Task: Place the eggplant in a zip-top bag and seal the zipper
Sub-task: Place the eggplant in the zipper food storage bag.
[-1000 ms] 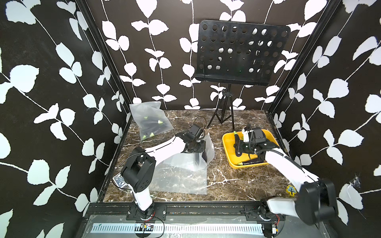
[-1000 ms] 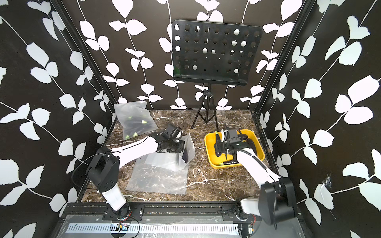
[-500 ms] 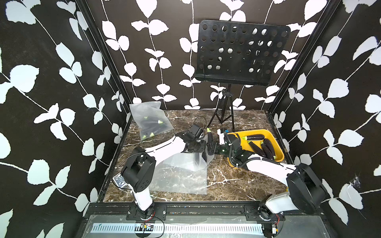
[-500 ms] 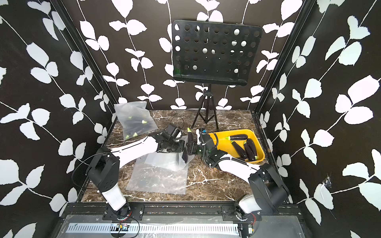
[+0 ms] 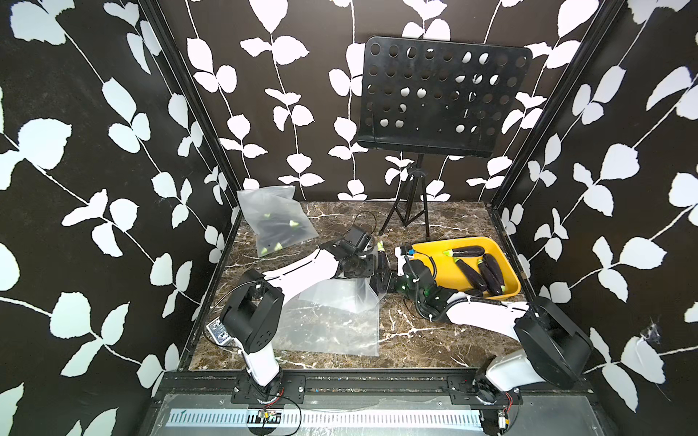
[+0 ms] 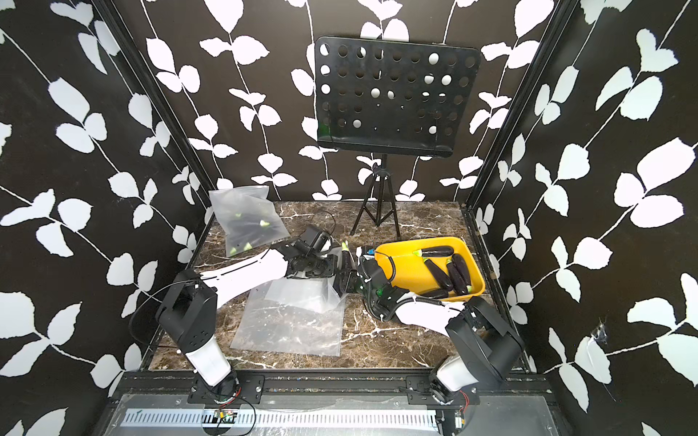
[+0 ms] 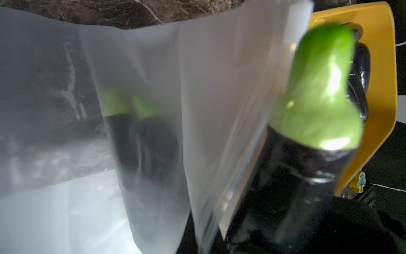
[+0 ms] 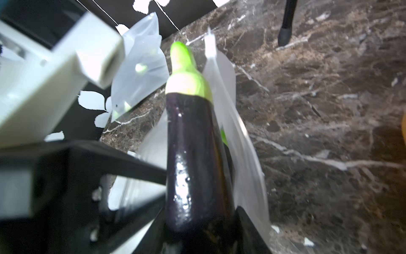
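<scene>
Back left: a filled bag [image 5: 275,222] is lying against the wall. Left claw [image 5: 374,268] is clamping shut on the lip of the zip-top bag [image 5: 332,324], holding that edge up off the table [image 5: 415,339] while the rest is lying flat. Right claw [image 8: 197,233] is gripping the eggplant [image 8: 193,154] by its lower end, stem up, right against the raised mouth; can't tell if it's inside. Far right: yellow tray [image 5: 453,241] is holding more eggplants [image 5: 487,270].

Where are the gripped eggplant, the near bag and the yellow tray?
eggplant [image 8: 193,154], right wrist view, on its purple body
bag [image 5: 332,321], in a top view, on its flat part
tray [image 5: 510,273], in a top view, on its side wall
</scene>
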Controlling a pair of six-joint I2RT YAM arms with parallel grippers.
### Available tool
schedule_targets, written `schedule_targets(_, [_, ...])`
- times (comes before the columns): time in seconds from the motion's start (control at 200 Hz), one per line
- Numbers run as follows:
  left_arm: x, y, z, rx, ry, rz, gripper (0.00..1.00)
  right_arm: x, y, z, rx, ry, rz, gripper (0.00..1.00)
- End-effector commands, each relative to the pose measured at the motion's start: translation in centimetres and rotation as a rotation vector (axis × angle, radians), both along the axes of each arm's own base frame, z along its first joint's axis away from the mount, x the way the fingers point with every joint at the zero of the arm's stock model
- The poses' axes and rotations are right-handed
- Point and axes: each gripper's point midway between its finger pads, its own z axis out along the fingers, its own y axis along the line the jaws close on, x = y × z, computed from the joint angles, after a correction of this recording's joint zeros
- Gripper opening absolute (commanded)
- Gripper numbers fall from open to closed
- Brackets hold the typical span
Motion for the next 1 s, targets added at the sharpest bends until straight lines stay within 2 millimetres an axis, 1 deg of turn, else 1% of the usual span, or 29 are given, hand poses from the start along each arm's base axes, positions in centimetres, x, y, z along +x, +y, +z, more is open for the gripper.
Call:
schedule_targets(0.0, [0.5, -0.3, 3.0, -0.055, -0.047, 0.005, 0.0, -0.5, 0.1, 1.2, 0.035, -0.003, -0.016, 0.4])
schedule_targets(0.075, [0.6, -0.4, 2.8, -0.051, -0.045, 0.005, 0.0, -1.1, 0.4, 1.1, 0.029, 0.018, -0.008, 0.4])
schedule_targets(0.155, [0.7, -0.5, 2.7, -0.05, -0.041, 0.006, 0.0, -1.7, 0.1, 0.6, 0.017, 0.053, -0.022, 0.39])
schedule_targets(0.255, [0.9, -0.8, 2.9, -0.058, -0.044, 0.006, 0.0, -2.2, -0.3, 0.0, 0.023, 0.091, -0.038, 0.39])
schedule_targets(0.39, [1.0, -0.8, 3.4, -0.065, -0.056, 0.007, 0.0, -2.2, -0.6, -1.2, -0.008, 0.147, -0.061, 0.39])
schedule_targets(0.51, [1.0, -0.8, 3.2, -0.061, -0.05, 0.006, 0.0, -2.0, -0.6, -1.6, 0.004, 0.173, -0.093, 0.39])
schedule_targets(0.62, [1.0, -0.9, 2.8, -0.061, -0.043, 0.008, 0.0, -1.6, -0.9, -1.5, 0.004, 0.17, -0.125, 0.39])
schedule_targets(0.735, [1.0, -1.0, 2.5, -0.063, -0.035, 0.007, 0.0, -1.7, -0.4, -0.3, 0.017, 0.151, -0.09, 0.38])
schedule_targets(0.83, [1.1, -1.2, 2.2, -0.062, -0.032, 0.003, 0.0, -2.6, 0.1, 0.5, 0.042, 0.144, -0.035, 0.37])
schedule_targets(0.945, [1.4, -1.5, 2.5, -0.069, -0.043, -0.002, 0.0, -3.8, -0.1, 0.0, 0.016, 0.16, 0.003, 0.36])
schedule_targets(0.995, [1.5, -1.5, 2.6, -0.07, -0.045, -0.004, 0.0, -4.0, -0.2, -0.1, 0.012, 0.161, 0.007, 0.36])
